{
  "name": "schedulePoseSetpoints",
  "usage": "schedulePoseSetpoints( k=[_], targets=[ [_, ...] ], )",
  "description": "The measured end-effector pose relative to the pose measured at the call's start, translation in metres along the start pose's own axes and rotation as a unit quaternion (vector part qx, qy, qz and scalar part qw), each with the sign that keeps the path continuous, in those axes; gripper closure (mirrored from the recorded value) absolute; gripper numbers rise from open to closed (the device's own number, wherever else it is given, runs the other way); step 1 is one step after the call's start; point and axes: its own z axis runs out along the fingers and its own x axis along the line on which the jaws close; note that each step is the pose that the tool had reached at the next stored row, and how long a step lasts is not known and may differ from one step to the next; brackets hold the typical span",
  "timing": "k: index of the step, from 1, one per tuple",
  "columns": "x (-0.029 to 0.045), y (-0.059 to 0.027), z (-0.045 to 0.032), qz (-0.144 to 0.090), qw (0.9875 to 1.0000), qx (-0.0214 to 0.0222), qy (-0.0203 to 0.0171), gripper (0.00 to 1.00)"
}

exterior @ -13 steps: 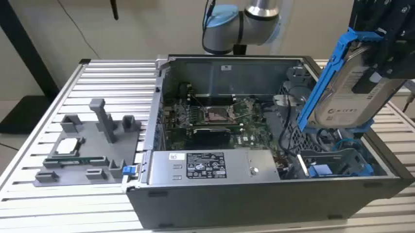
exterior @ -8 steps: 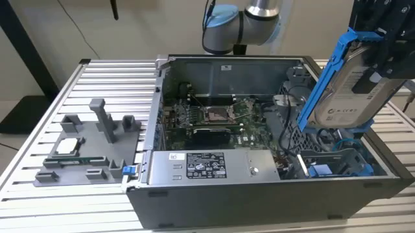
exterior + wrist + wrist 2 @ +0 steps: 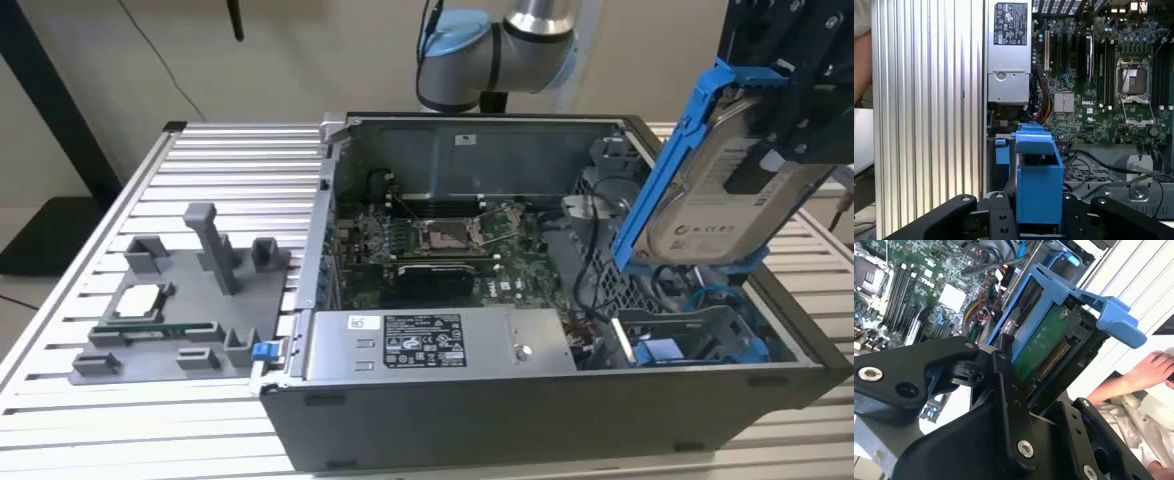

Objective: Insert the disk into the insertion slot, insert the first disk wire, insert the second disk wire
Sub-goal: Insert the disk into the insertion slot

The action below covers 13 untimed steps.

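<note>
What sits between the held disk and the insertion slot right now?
In the exterior view, the disk hangs tilted above the insertion slot. Loose blue and dark cables cross the gap between them; otherwise it is open air.

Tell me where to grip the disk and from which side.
Clamp the disk across its two broad flat faces at its upper end, coming from above, as the gripper does. It hangs nearly upright, so its blue side rails and lower end are free.
</note>
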Motion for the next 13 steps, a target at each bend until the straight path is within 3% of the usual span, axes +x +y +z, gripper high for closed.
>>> schedulePoseSetpoints(
  k=[13],
  targets=[
    [0.0064, -0.0023, 0.0136, 0.0, 1.0, 0.0, -0.0015, 1.0]
  ],
)
